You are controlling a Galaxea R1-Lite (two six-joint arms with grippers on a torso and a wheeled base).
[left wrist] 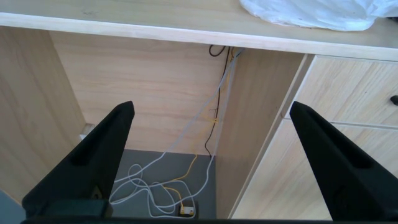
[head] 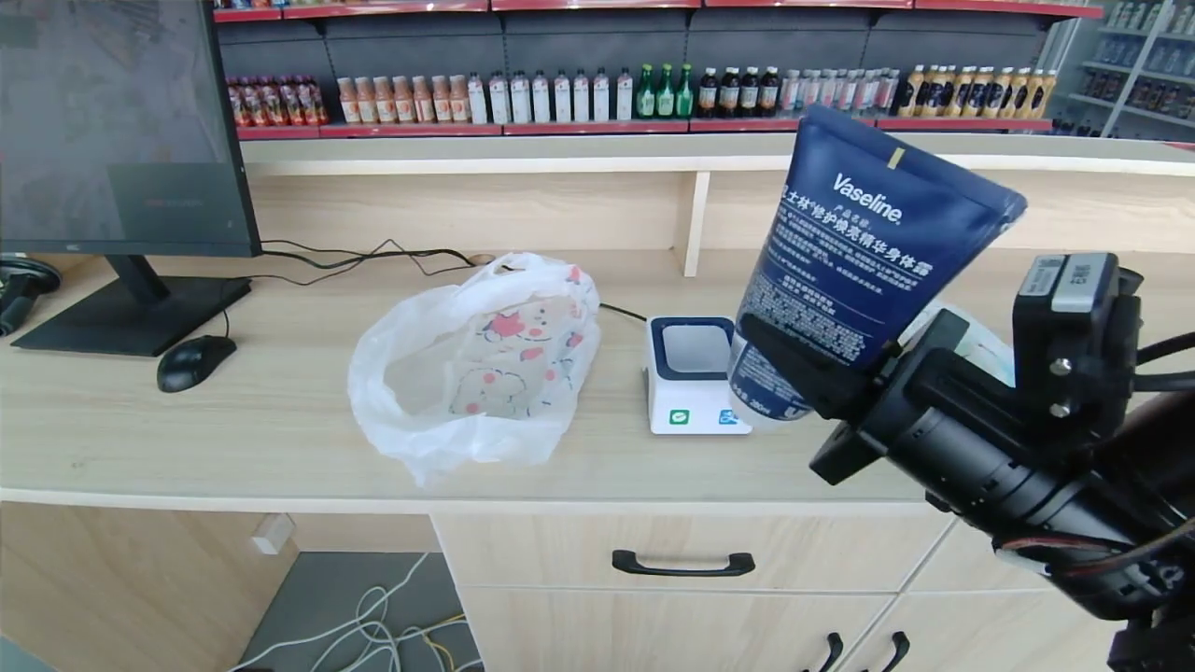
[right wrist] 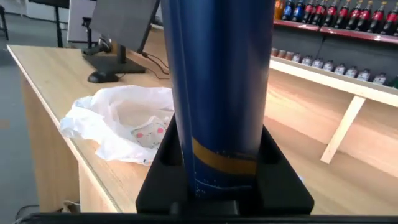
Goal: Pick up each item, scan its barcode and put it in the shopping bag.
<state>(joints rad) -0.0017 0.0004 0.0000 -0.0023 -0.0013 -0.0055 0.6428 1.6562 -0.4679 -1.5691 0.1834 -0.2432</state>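
On a pale wooden worktop (head: 187,420), a white barcode scanner (head: 693,383) sits near the middle. At its 3 o'clock, the right gripper (head: 822,378) holds a dark blue tube (head: 868,252) tilted in the air, jaws clamped on its lower end. An open white shopping bag (head: 467,373) lies at the scanner's 9 o'clock. The left gripper (left wrist: 211,112) hangs below the worktop's front edge, jaws spread wide and empty.

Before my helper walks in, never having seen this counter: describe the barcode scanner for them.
On the wooden counter, look just right of the white shopping bag. The scanner is the small white box there, alone in having a blue-framed window on top and two coloured stickers.
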